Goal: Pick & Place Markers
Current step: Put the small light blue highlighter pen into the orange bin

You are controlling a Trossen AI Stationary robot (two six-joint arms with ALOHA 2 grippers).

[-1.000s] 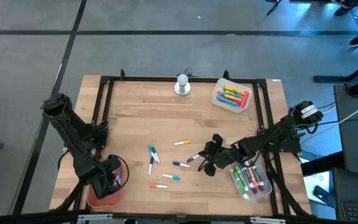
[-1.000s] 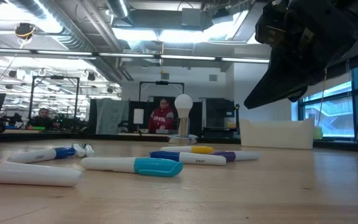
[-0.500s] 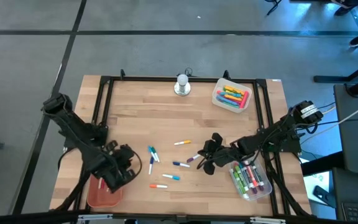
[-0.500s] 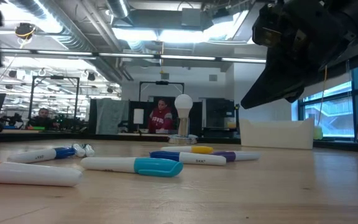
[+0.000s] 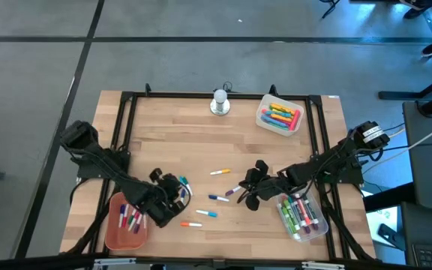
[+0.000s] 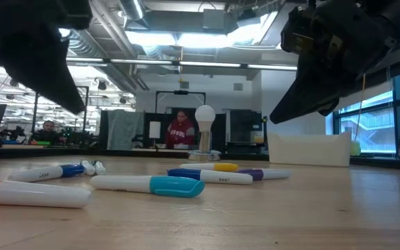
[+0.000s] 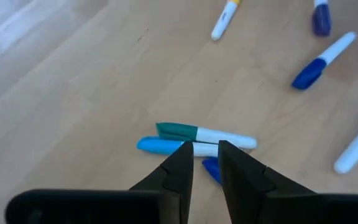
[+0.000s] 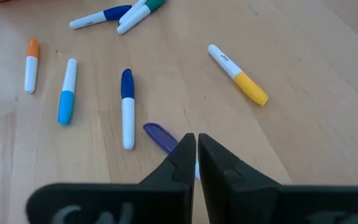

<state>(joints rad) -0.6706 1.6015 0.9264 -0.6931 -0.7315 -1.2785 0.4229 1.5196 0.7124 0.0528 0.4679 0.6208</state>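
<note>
The left end effector (image 5: 175,192), fingers slightly apart and empty, has swung from the red bin (image 5: 114,238) at lower left to the loose markers (image 5: 201,196) mid-desk, ready to pick, while the right end effector (image 5: 247,187) waits closed right of centre.

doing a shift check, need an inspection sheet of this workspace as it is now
surface: wooden table inside a black frame
job's things: loose markers mid-table; more in a red bin and two clear bins
clutter: white round knob object at the far edge
grippers: left gripper slightly open over a green-capped marker; right gripper shut, empty, over a purple marker
cables: cable off the right arm
surroundings: people at desks behind
</note>
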